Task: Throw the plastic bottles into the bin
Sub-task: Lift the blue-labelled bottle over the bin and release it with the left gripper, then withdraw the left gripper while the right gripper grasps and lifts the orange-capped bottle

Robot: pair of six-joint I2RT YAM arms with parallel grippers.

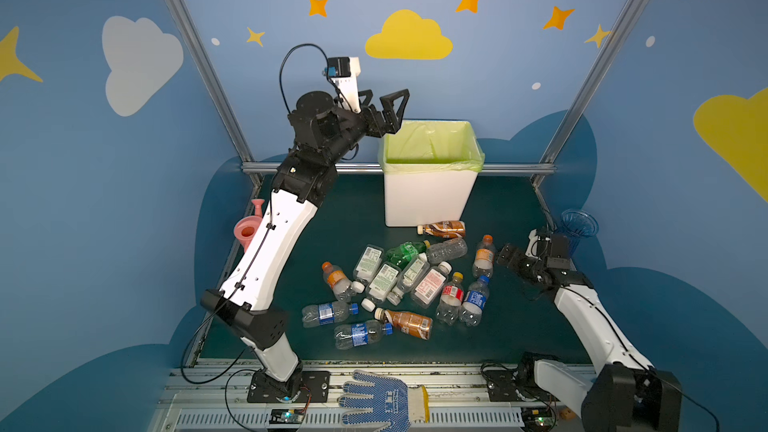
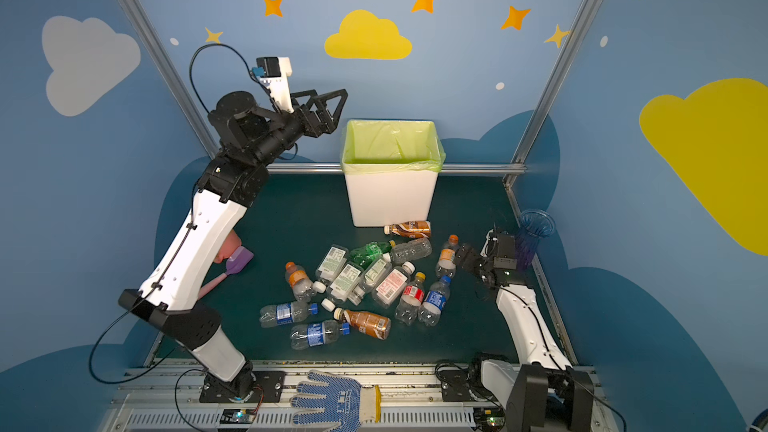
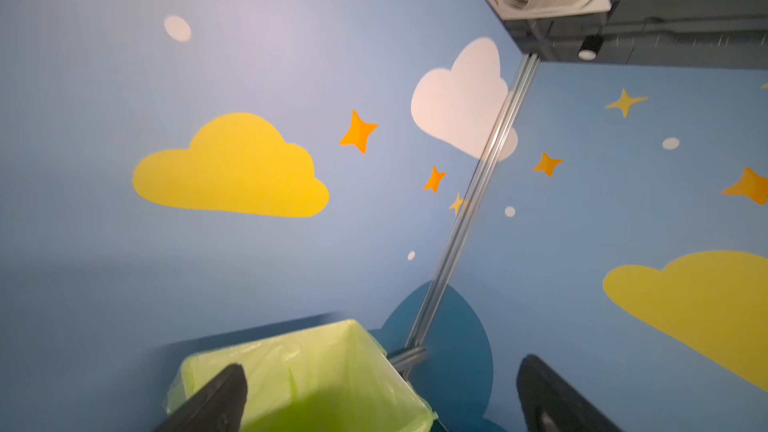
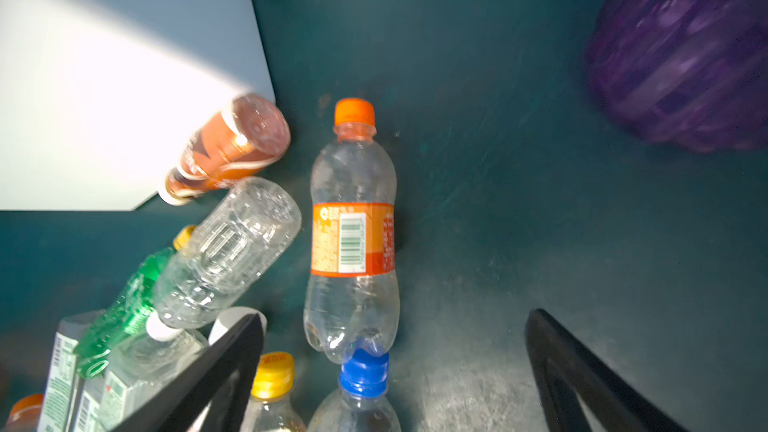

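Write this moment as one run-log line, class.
left gripper: open, empty, raised near bin | right gripper: open, empty, low at orange-capped bottle | bottle pile: on table

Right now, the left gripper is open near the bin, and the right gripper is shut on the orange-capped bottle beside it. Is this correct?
No: the right gripper is open, not shut on the orange-capped bottle; the right wrist view shows its jaws wide apart. The left gripper is open near the bin.

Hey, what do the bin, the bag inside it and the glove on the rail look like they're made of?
Bin: likely hard plastic, smooth matte white walls. Bag: thin plastic film, translucent green, wrinkled over the rim. Glove: knitted fabric, probably with rubbery blue dots.
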